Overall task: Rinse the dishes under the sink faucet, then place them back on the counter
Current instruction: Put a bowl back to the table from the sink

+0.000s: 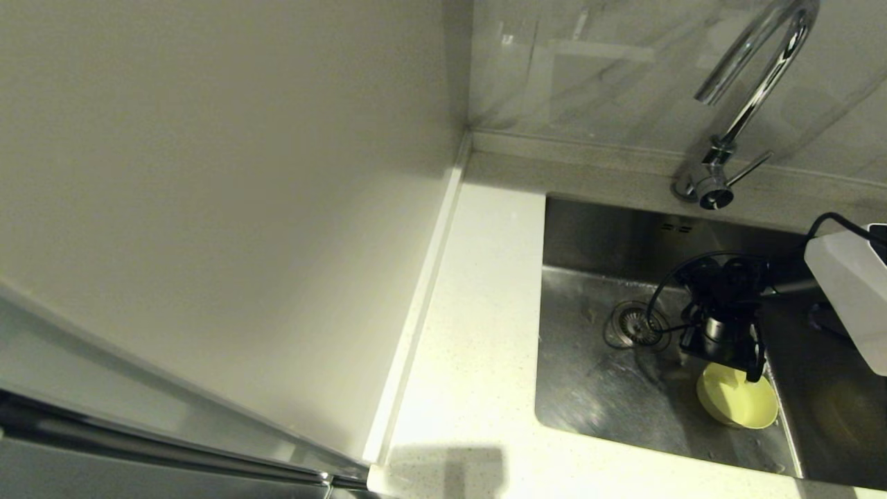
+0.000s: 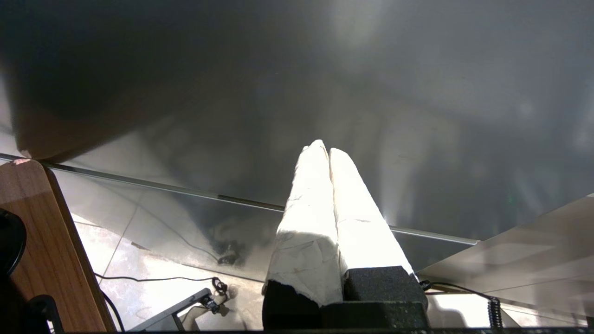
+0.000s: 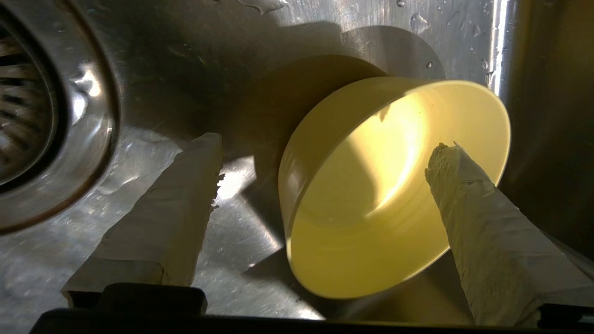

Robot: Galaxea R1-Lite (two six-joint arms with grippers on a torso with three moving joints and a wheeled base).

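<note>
a white speckled counter [image 1: 478, 333] borders the steel sink [image 1: 596, 388], faucet [image 1: 752, 83] at the far edge. the yellow-green bowl [image 1: 738, 396] sits near the basin's right wall, right of the drain [image 1: 636, 324]. the right gripper [image 3: 325, 153] is spread over the bowl's rim, one finger [image 3: 482, 222] inside it, seen from the head and the right wrist. the left gripper [image 2: 328, 153], seen only from its own wrist, is clenched on nothing.
</note>
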